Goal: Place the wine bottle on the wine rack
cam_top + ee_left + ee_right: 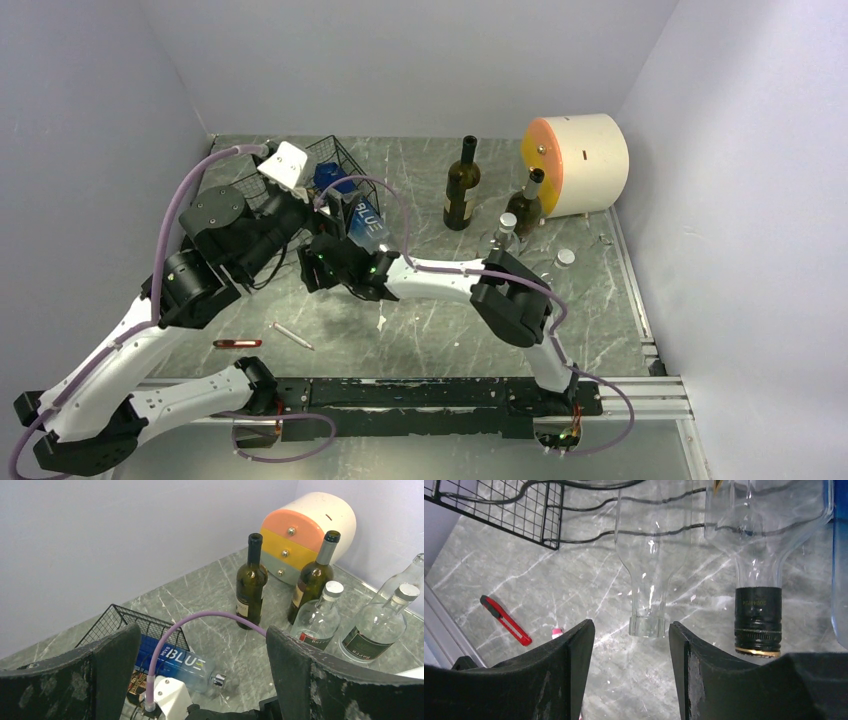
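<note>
Two dark wine bottles (251,582) (313,580) upright, one wine rack (125,622); left hand (202,652) and right hand (630,645) spread

The grey marbled counter (430,330) carries a black wire rack (343,158) at the far left and a round drawer box (580,160) at the far right. Between them two dark bottles (461,185) stand upright and apart, with three clear bottles (505,232) just nearer. At the near left lie a red cutter (237,343) and a thin pen (291,336), apart.
</note>
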`<state>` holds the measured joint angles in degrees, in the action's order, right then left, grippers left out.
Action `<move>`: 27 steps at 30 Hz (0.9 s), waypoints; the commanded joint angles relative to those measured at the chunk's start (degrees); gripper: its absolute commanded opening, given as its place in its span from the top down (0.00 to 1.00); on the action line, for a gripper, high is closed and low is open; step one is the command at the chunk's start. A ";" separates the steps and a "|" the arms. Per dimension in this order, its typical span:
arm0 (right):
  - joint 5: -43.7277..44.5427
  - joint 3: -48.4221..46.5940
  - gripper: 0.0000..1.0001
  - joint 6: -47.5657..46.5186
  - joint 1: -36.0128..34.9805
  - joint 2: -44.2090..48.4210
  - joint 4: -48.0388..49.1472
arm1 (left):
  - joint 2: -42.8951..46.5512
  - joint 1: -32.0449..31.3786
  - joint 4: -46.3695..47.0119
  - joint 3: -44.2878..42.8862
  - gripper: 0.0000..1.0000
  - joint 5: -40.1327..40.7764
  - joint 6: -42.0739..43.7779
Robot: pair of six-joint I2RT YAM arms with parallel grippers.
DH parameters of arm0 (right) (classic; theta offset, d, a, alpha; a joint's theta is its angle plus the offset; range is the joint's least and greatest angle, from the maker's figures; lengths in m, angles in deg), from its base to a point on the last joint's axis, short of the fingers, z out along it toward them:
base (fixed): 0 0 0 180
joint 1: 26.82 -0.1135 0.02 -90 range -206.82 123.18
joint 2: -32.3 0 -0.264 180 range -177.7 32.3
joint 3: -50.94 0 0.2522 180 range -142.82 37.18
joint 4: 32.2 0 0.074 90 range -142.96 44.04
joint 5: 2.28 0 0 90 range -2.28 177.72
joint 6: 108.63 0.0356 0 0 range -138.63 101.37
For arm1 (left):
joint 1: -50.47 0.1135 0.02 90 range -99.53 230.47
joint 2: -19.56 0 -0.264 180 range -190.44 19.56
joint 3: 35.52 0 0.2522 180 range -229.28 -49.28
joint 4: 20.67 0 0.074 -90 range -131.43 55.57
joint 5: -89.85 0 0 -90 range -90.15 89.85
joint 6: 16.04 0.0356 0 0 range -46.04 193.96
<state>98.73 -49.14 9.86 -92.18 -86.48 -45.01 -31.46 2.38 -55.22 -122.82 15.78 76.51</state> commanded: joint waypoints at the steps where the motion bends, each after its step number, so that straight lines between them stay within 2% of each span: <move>1: -0.34 -1.99 0.40 1.16 -0.28 -1.43 -4.01 | -0.50 -0.18 1.39 0.24 0.01 0.67 -0.17; 11: -0.73 -8.09 0.48 0.94 -0.20 -7.13 -8.16 | -0.52 -0.16 1.35 0.32 0.01 1.03 -0.17; 19: 0.90 -11.00 0.69 -0.18 0.38 -8.92 -7.05 | -0.96 -0.21 1.31 0.28 0.01 0.95 -0.17; 23: 0.74 -12.24 0.75 -0.31 1.01 -10.06 -5.63 | -0.86 -0.16 1.13 0.15 0.01 0.91 -0.25; 27: -0.12 -13.72 0.77 -0.35 1.64 -11.08 -4.90 | -0.82 -0.18 1.19 0.11 0.01 0.78 -0.26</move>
<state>98.44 -59.94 10.26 -91.79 -95.93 -54.32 -32.45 2.38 -55.24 -122.82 16.15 76.51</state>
